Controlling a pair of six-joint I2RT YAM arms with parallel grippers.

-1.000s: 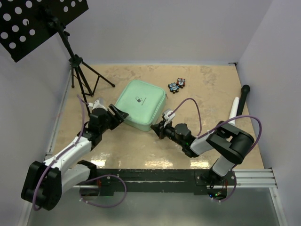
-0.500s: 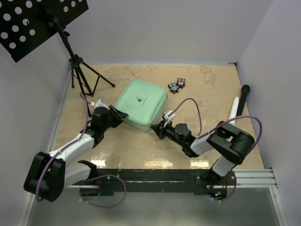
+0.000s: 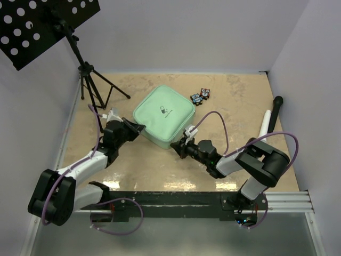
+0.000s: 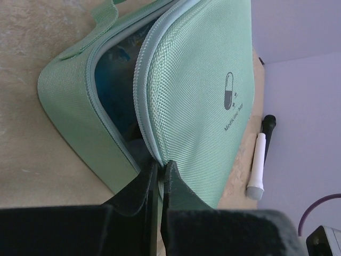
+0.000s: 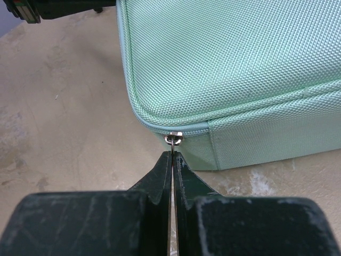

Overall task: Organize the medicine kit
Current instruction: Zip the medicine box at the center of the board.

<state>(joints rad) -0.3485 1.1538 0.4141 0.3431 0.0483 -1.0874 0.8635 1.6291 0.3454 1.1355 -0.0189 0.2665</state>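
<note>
The green medicine kit [image 3: 163, 116] sits in the middle of the worktop [image 3: 240, 106]. The left fingers [image 4: 168, 173] are pinched on the edge of its lid [image 4: 202, 80], which is open a little. The right fingers [image 5: 167, 165] are squeezed on the zip pull [image 5: 173, 140] at the kit's near corner.

**Right wrist: near corner of the case, zip end**

One medicine kit [image 5: 229, 58], mint-green woven fabric, lay on the table [image 5: 64, 122], a mottled beige surface. Its rounded corner filled the upper right.
One small metal zip pull [image 5: 174, 138] sat at the corner seam.
The right gripper [image 5: 173, 156], black, had both fingers pressed together on that pull's tab.
One dark machine part [image 5: 69, 6] showed at the top left edge.
</note>
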